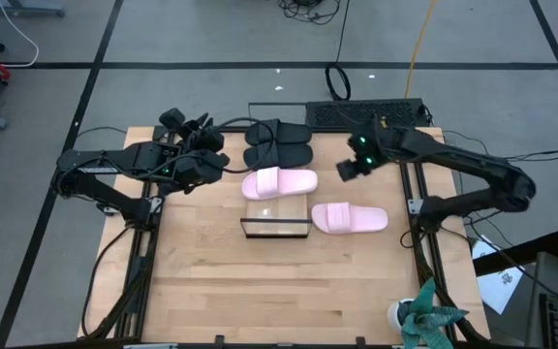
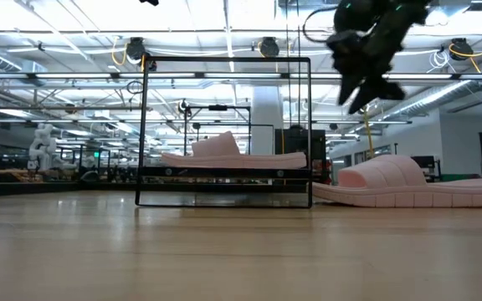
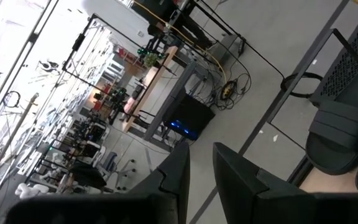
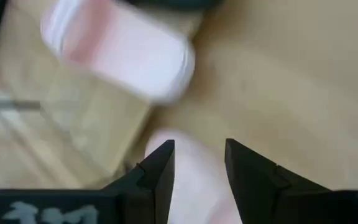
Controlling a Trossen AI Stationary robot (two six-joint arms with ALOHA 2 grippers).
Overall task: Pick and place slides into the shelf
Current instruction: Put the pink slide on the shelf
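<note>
High view: shelf (image 1: 275, 225) mid-desk, thin black frame w/ clear board. One pink slide (image 1: 279, 182) lies on it, long axis across desk, left–right; toe end hard to tell. Second pink slide (image 1: 350, 218) on the desk (image 1: 211, 281) just right of shelf, same axis. Black pair (image 1: 278, 143) side by side at far edge behind shelf, also left–right. Left gripper (image 1: 194, 145) near far-left, beside black pair. Right gripper (image 1: 349, 167) above desk, right of shelf.

Low view: pink slide on shelf board, raised off desk; other slide flat at right; right gripper aloft, holding nothing.

Left wrist: fingers (image 3: 173, 177) narrow gap, empty; black slide at edge.

Right wrist: fingers (image 4: 157, 168) moderately apart, empty, pink slide below.
</note>
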